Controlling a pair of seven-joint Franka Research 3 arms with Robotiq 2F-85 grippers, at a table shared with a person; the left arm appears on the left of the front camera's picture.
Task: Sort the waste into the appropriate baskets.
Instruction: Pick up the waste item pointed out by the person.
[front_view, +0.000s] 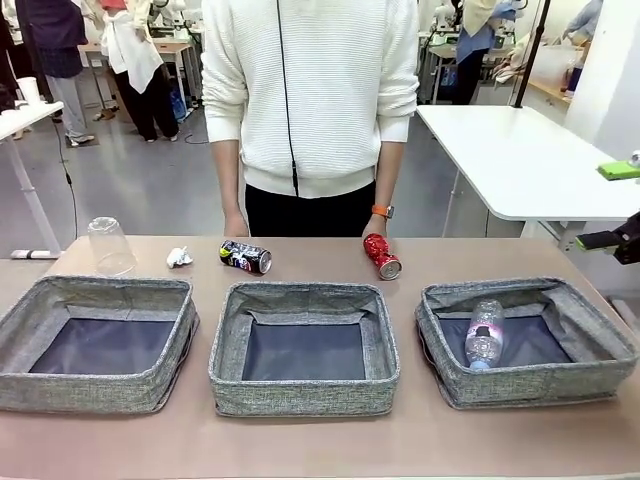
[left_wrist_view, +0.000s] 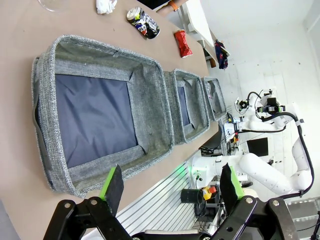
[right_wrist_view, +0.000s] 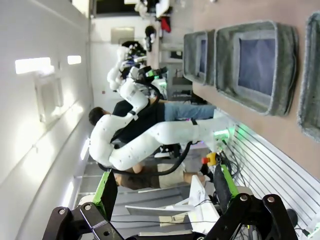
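Observation:
Three grey baskets stand in a row near my side of the table: left, middle, right. A clear bottle with a pink label lies in the right basket. Behind the row, from left to right, are an upturned clear cup, a white paper ball, a black printed can and a red can. My left gripper hangs open above the near edge by the left basket, holding nothing. My right gripper is open too, off the table's right end.
A person in a white sweater stands at the far edge, one hand by the black can, the other by the red one. A black part juts in at the right edge. A white side table stands beyond.

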